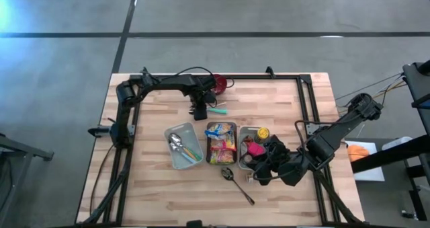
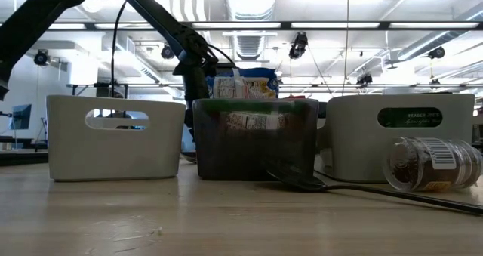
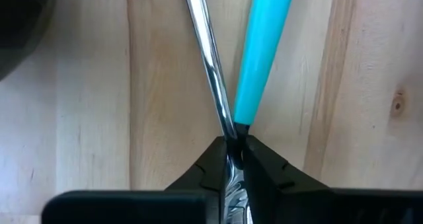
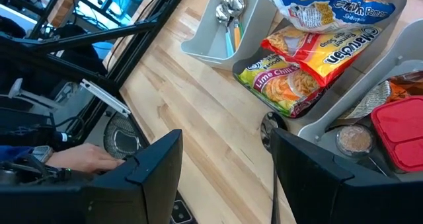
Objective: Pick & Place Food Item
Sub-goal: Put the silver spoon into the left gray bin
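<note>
- On the worktop [image 1: 282,93], three bins are sitting in a row: a left bin [image 1: 183,147] holding spoons, a middle bin [image 1: 222,143] holding three noodle packets [image 4: 310,45], and a right bin [image 1: 254,147].
- Left gripper [image 3: 234,145] is pinching a metal utensil handle [image 3: 208,59] beside a blue handle [image 3: 261,49].
- Right gripper [image 4: 225,164] is hovering with fingers apart, holding nothing.
- One loose spoon [image 1: 236,183] and one jar [image 2: 430,164] are lying in front of the bins.

The table [image 1: 161,187] is pale wood with brown stripes. A shiny silver utensil [image 3: 210,72] lies by one with a bright blue handle [image 3: 261,49]. The noodle packs are lime green [image 4: 287,85], yellow with red letters [image 4: 334,49], and blue and white [image 4: 330,6]. The cutlery bin [image 1: 183,149] is pale grey.
</note>
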Controlling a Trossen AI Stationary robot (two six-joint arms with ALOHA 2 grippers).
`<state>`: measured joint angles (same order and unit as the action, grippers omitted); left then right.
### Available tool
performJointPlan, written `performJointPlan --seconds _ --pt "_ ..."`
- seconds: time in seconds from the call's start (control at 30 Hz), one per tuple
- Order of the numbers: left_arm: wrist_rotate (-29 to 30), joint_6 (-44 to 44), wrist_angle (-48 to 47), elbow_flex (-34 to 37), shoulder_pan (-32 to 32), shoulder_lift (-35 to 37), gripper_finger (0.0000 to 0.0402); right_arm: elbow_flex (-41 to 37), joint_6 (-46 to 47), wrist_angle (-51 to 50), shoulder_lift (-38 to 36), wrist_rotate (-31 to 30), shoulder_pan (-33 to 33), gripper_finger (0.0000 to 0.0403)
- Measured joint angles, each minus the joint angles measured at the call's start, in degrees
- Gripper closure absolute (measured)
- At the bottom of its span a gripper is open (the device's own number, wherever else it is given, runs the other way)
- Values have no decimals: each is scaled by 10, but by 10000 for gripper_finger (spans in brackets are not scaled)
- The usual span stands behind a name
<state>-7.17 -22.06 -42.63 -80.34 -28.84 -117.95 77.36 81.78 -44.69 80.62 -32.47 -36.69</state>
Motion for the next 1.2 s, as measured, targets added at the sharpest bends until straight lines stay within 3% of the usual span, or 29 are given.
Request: performJointPlan --seconds 0.67,0.97,1.2 --pt "-15 26 -5 0 0 0 364 0 3 0 0 2 0 178" --pt "-14 30 -15 0 0 0 313 0 5 0 0 13 0 178" --pt "-14 30 -17 -8 0 0 306 0 5 0 0 14 0 178"
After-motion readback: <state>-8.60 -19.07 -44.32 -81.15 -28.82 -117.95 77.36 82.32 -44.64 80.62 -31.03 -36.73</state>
